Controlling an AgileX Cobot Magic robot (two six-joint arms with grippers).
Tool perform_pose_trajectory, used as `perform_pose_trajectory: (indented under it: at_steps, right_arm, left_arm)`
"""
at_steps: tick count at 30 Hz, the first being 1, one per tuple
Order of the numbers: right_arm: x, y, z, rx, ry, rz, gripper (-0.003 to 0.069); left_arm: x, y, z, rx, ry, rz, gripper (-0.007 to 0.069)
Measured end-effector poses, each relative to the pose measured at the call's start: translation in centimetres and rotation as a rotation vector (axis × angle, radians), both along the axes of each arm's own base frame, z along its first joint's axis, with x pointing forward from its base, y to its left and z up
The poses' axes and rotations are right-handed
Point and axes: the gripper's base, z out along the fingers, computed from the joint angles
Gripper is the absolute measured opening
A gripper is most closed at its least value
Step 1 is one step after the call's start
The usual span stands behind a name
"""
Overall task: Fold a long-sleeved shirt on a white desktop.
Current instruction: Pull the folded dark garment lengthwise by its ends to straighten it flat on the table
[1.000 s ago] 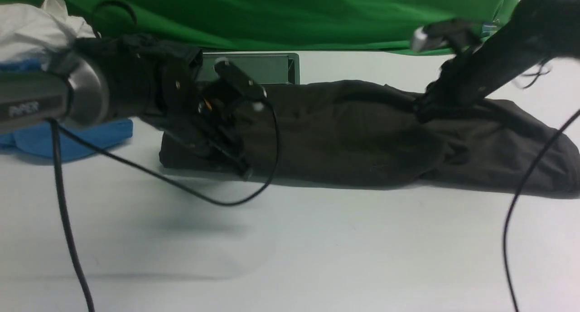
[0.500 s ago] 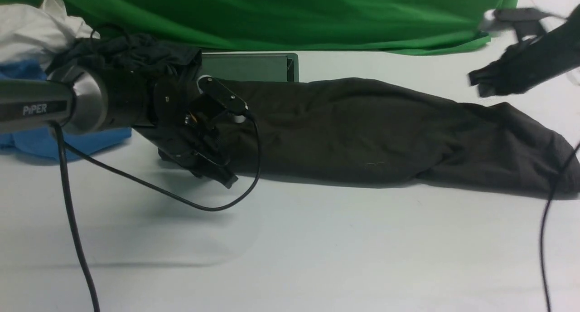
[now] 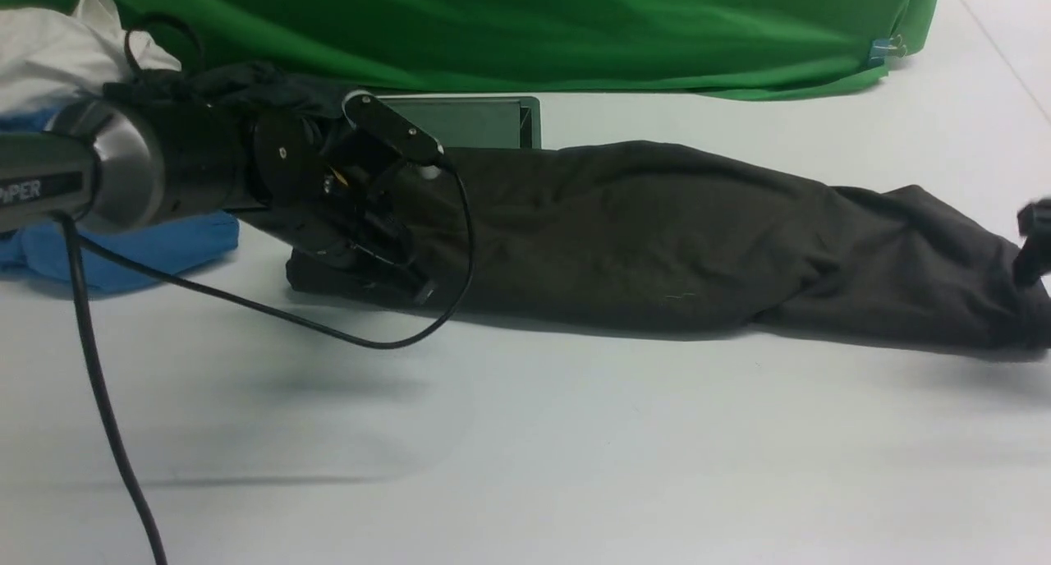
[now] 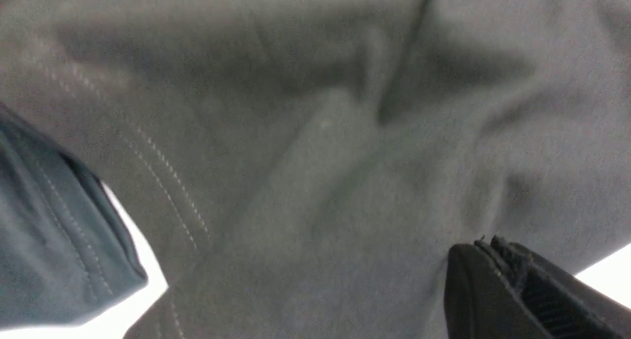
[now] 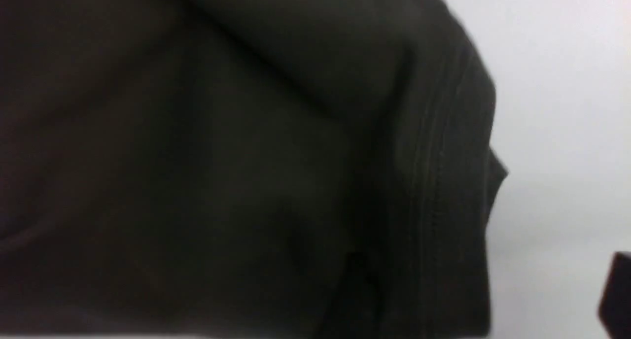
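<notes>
Shirt: on desktop (image 3: 575, 434) | left end effector (image 4: 503, 255): pressed together | right (image 5: 488, 294): spread | contents: unclear

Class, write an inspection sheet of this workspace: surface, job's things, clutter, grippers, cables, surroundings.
Surface: white desktop, grey-framed hatch partly covered.
Job's things: dark long-sleeved shirt, lying lengthwise, creased.
Clutter: blue garment, white cloth and black garment, on the left.
Grippers: left gripper shut, over the shirt; right gripper open at the shirt's hemmed end.
Cables: black cable looping from the left arm.
Surroundings: green cloth behind.
</notes>
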Motion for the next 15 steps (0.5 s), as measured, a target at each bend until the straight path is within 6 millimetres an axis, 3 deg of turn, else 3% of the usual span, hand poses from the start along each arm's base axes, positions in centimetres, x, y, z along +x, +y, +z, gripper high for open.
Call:
perform_pose_trajectory:
  at_steps: [6, 9, 12, 15]
  right_arm:
    - [1.4, -0.5, -4.1, 0.014, 0.007, -0.041, 0.0678]
    - [1.8, -1.1, -4.5, 0.007, -0.022, -0.060, 0.0657]
    - [2.1, -1.3, -4.8, 0.007, -0.039, -0.070, 0.0615]
    - [2.2, -1.1, -4.9, 0.030, -0.047, -0.068, 0.0516]
  left_arm:
    - [0.0, -0.3, 0.1, -0.035, 0.005, -0.005, 0.0017]
    - [-0.1, -0.3, 0.0, -0.042, 0.013, -0.005, 0.0017]
    - [-0.2, -0.4, 0.0, -0.045, 0.020, -0.006, 0.0017]
    - [-0.2, -0.4, 0.0, -0.037, 0.017, -0.021, 0.0017]
